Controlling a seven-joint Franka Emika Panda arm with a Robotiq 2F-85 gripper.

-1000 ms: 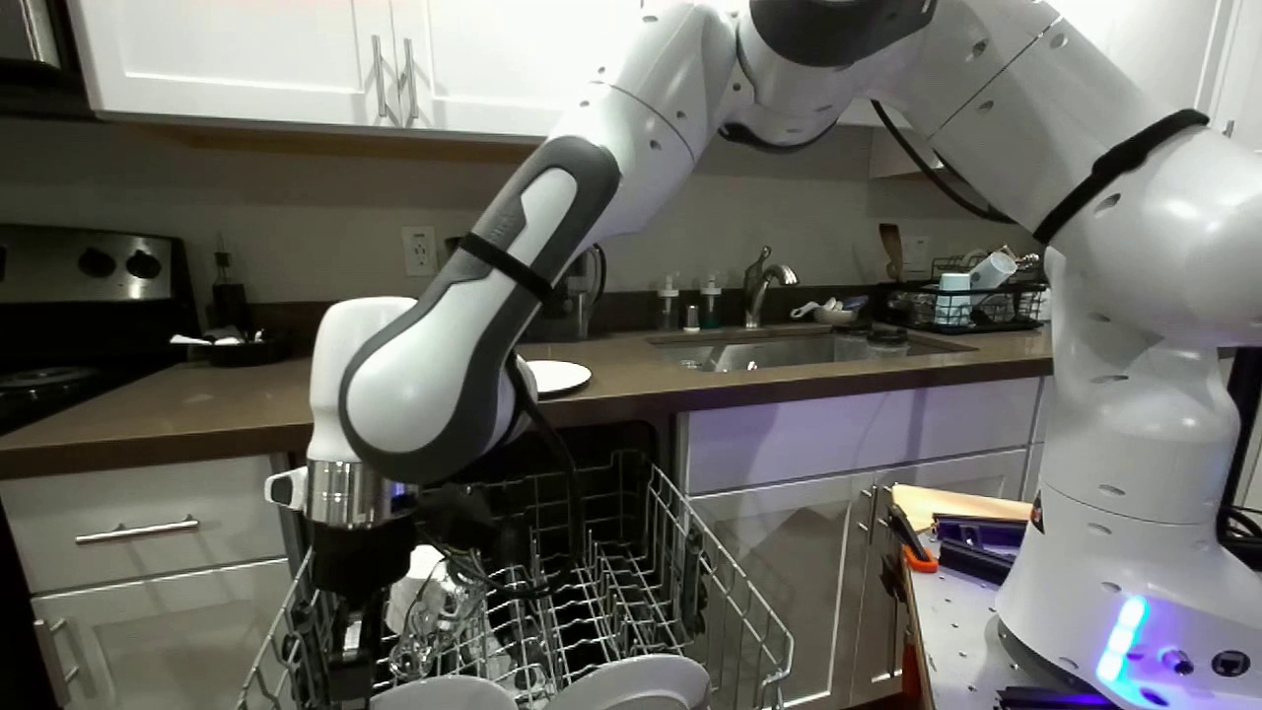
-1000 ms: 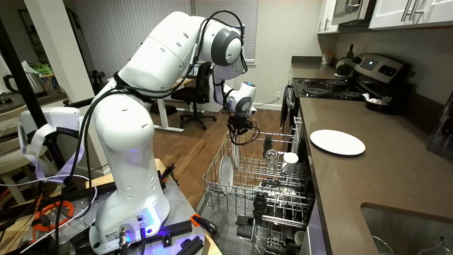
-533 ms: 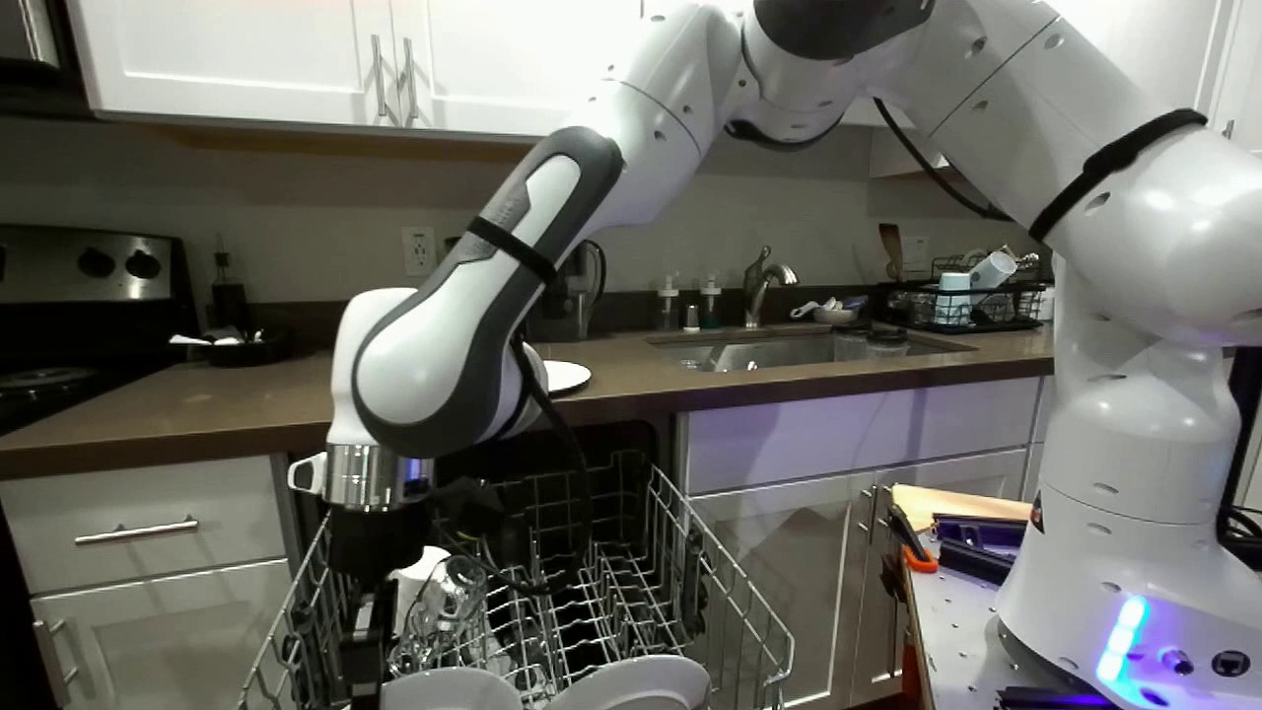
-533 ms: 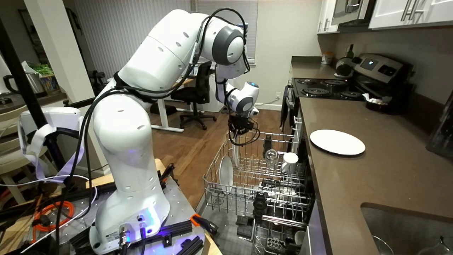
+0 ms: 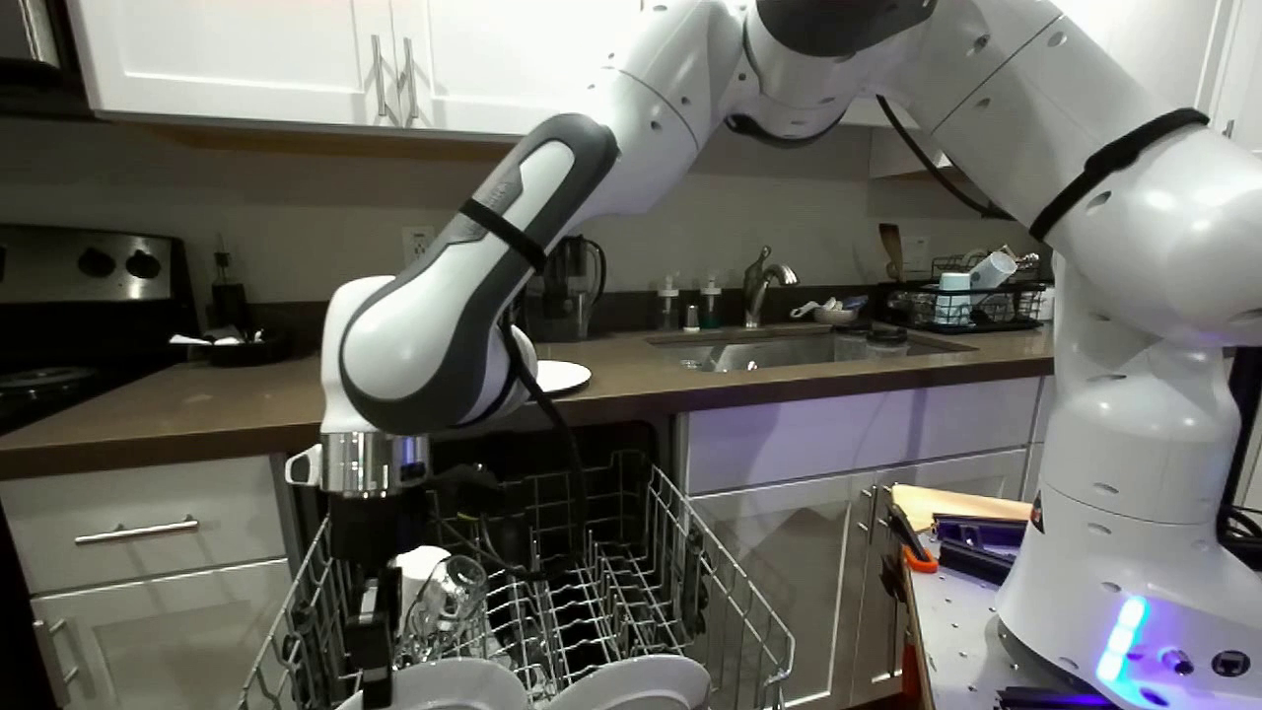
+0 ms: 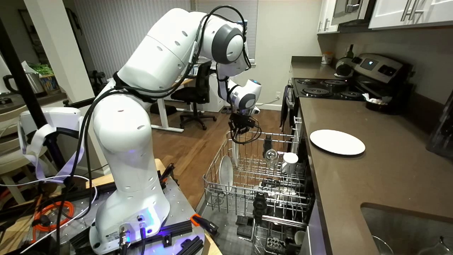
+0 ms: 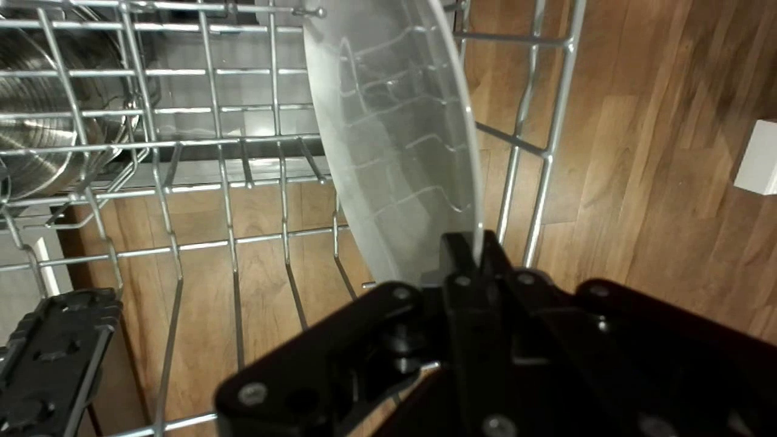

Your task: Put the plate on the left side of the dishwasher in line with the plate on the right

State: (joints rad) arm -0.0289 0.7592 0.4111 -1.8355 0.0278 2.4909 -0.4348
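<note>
The left white plate (image 5: 458, 680) stands on edge near the front of the dishwasher's upper wire rack (image 5: 730, 582). My gripper (image 5: 377, 675) is at its left rim. In the wrist view the gripper (image 7: 476, 249) is shut on the rim of this plate (image 7: 400, 139), which leans a little among the tines. The right plate (image 5: 641, 682) stands on edge beside it, apart from the gripper. In an exterior view the right plate (image 6: 226, 173) is nearer the robot base and the held plate (image 6: 235, 154) is farther. The plates' lower edges are hidden.
A white mug (image 6: 290, 159) and a clear glass (image 6: 271, 156) stand in the rack on the counter side. Another white plate (image 6: 337, 142) lies on the counter (image 6: 354, 177). Rack side wires (image 7: 546, 152) run beside the held plate. A metal pan (image 7: 54, 121) lies below.
In an exterior view my gripper has moved a little to the right and then up. The held plate has risen slightly and shifted with it. The right plate has not moved.
</note>
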